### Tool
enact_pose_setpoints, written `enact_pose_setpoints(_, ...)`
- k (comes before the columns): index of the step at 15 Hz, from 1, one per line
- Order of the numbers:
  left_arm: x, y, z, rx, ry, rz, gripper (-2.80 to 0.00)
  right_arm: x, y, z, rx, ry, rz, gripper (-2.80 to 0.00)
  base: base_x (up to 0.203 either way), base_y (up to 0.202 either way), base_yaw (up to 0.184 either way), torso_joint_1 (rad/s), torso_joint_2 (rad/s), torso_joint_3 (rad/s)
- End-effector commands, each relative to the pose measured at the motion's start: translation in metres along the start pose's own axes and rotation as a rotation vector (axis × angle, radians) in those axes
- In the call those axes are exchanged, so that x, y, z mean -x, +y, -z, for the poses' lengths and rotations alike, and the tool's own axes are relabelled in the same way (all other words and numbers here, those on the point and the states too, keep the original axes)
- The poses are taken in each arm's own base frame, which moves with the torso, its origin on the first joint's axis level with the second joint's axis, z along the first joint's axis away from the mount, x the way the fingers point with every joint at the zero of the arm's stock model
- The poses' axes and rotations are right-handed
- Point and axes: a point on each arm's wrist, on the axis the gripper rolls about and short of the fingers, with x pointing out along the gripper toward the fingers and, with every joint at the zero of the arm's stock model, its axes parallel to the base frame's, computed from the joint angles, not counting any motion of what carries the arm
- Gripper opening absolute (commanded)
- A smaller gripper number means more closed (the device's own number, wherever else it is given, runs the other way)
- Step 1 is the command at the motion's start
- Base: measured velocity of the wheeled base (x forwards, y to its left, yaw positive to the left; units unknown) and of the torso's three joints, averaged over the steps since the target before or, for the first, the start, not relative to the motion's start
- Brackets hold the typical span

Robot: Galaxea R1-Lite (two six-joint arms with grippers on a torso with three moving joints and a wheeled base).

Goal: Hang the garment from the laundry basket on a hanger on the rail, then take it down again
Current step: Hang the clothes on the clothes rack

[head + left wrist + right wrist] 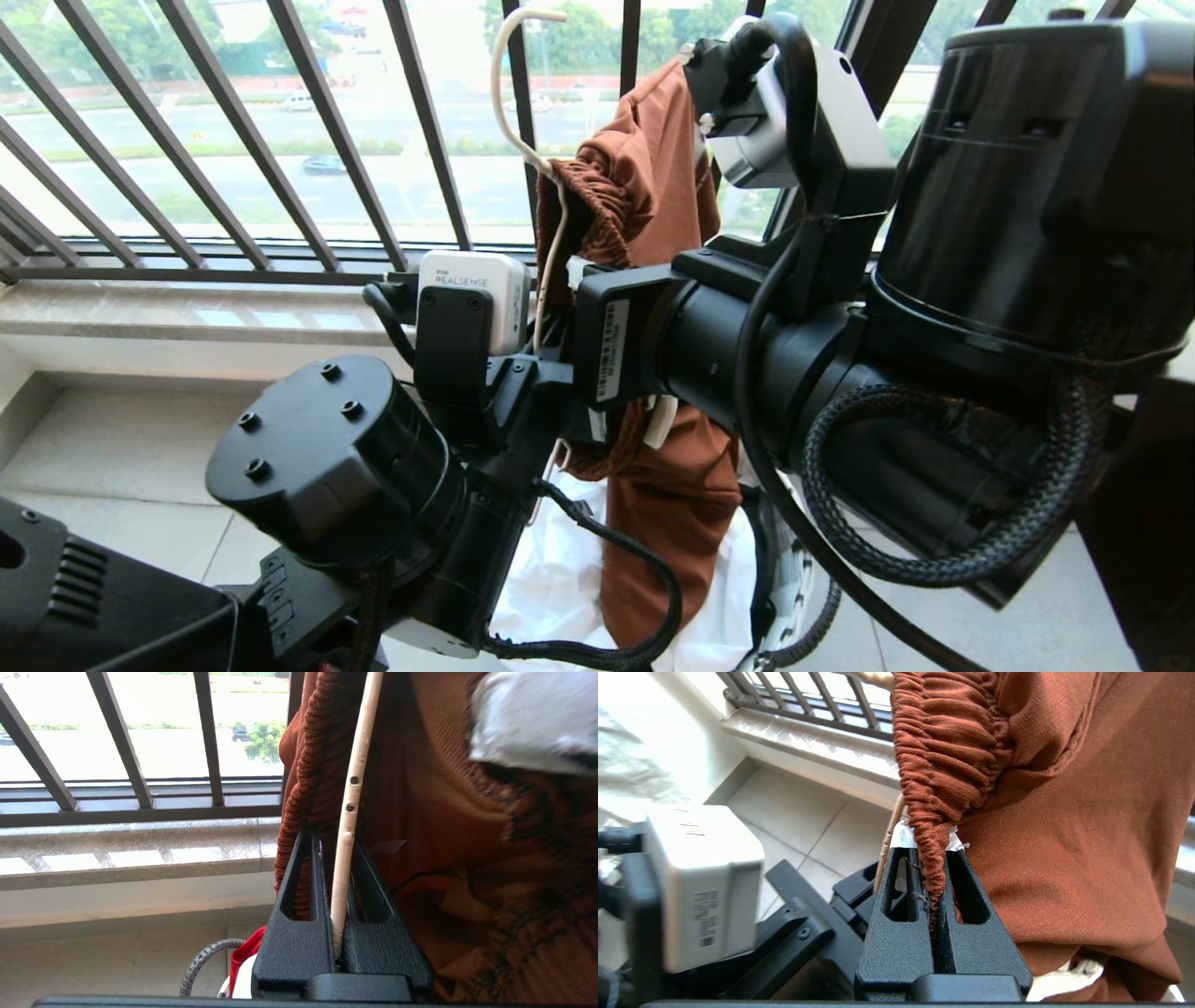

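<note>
Currently I hold the hanger [348, 812] pinched in the left hand [338, 858] and the shorts [1064, 858] by their waistband in the right hand [934, 877], raised before the window railing [308, 140] — uneven pulling could slide the waistband off the wire.

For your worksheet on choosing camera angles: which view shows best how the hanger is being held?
The left wrist view: the cream hanger runs straight between the left gripper fingers, shut on its wire. The head view shows its hook above the shorts, the grip hidden. The right wrist view shows only a sliver beside the waistband.
</note>
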Motion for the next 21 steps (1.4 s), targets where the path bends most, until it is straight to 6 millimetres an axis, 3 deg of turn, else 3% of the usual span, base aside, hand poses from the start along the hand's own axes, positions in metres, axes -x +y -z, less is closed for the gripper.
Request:
enact_pose_setpoints(1,0.0,0.001,-0.003,0.016,-0.028,-0.009,-2.8,-0.007,0.002,0.011,0.038,-0.007,0.023,-2.8,0.0,0.0,0.0,0.0,0.0,0.0)
enact_pose_setpoints(7,-0.002,0.002,-0.009,0.03,-0.047,-0.016,-2.8,-0.007,0.001,0.012,0.044,-0.009,0.024,-2.8,0.0,0.0,0.0,0.0,0.0,0.0)
enact_pose_setpoints(8,-0.002,0.003,-0.009,0.029,-0.048,-0.019,-2.8,-0.007,0.001,0.011,0.042,-0.01,0.024,0.0,0.0,0.0,0.0,0.0,0.0,0.0)
enact_pose_setpoints(12,-0.003,0.005,-0.01,0.026,-0.052,-0.025,-2.8,-0.006,0.001,0.01,0.041,-0.014,0.025,0.0,0.0,0.0,0.0,0.0,0.0,0.0)
enact_pose_setpoints(15,-0.005,0.013,-0.016,0.011,-0.07,-0.05,-2.8,0.004,-0.004,-0.005,0.036,-0.049,0.025,0.0,0.0,0.0,0.0,0.0,0.0,0.0)
enact_pose_setpoints(18,-0.005,0.014,-0.019,0.011,-0.076,-0.052,-2.8,0.014,-0.02,-0.023,0.053,-0.095,0.064,0.0,0.0,0.0,0.0,0.0,0.0,0.0)
enact_pose_setpoints(21,-0.003,0.017,-0.023,0.019,-0.087,-0.052,-2.8,0.021,-0.033,-0.024,0.166,-0.085,0.1,0.0,0.0,0.0,0.0,0.0,0.0,0.0)
